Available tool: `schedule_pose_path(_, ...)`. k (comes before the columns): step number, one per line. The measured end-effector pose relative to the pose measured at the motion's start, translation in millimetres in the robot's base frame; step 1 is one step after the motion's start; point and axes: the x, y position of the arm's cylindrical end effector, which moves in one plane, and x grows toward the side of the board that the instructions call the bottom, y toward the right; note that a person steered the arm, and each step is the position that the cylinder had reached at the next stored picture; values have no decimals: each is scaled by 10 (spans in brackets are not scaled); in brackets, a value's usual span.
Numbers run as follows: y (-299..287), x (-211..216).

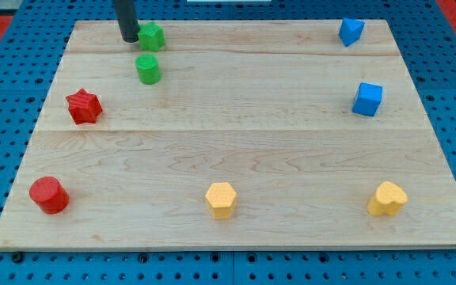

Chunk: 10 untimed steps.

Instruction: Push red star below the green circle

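So the biggest thing here is the wooden board [236,158], light planks sitting on a blue pegboard surface [6,71], with blocks scattered mostly around its edges. My rod comes down at the view's top left and my tip [128,38] rests right beside the green block [151,36] at the top edge, on its left, touching or nearly so (hard to call from this angle). It's just a bare rod, nothing to clench or release, so it's holding nothing and only pushes. The green circle [148,69] sits just below that green block, a bit down and right of my tip. The red star [84,106] is lower and further toward the view's left, well apart from the circle and not in contact with anything. That's the relation that matters: the star lies down and to the left of my tip, while its goal spot is under the circle, to the star's right. So my guess is I need to swing around to the star's left side and shove it rightward, keeping clear of the circle on the way. Other stuff: red cylinder [49,195] bottom left, yellow hexagon block [221,199] and yellow heart-ish block [388,198] along the bottom, two blue blocks [366,99] on the right.
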Motion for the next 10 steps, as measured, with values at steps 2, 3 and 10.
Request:
schedule_pose_path(2, -517, -41)
schedule_pose_path(3, -545, -41)
schedule_pose_path(10, -1419, 1564)
